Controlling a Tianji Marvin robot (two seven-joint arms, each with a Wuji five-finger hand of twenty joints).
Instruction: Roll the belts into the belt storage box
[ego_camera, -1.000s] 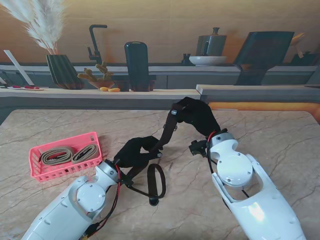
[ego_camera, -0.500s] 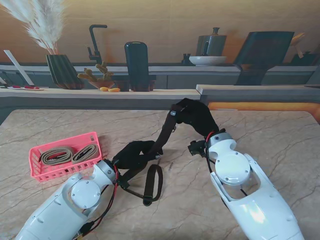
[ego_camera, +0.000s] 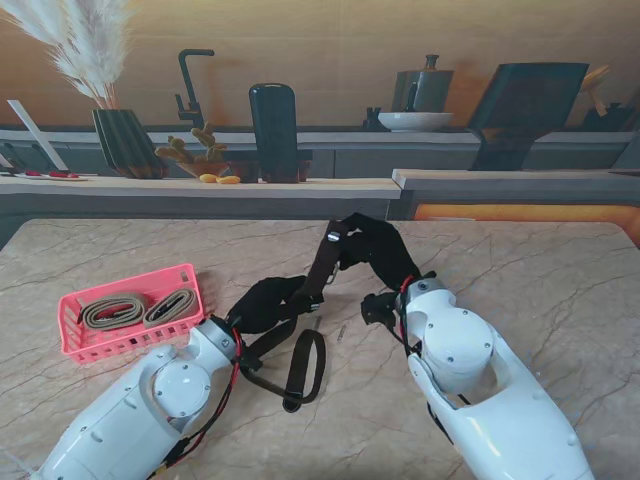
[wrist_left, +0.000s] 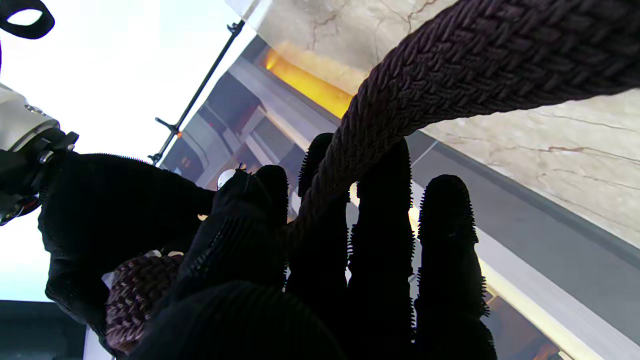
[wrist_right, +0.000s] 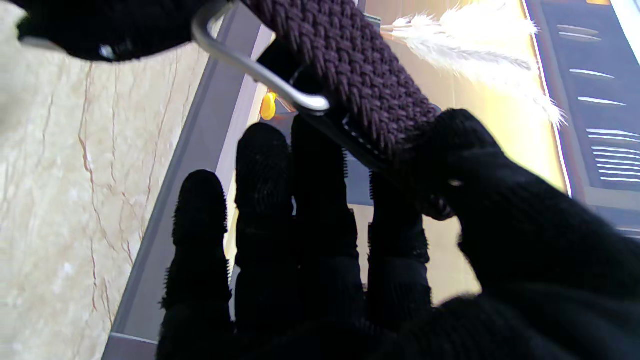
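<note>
Gripping one braided dark belt (ego_camera: 318, 282) between both gloved hands.

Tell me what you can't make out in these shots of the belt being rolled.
- Stand view: left hand hides how far the belt is coiled.
- Left wrist view: fingers cover the coil; the belt is cut off by the edge.
- Right wrist view: the buckle is cut off by the edge.

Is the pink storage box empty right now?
No: the pink box already holds two coiled tan belts in the stand view.
</note>
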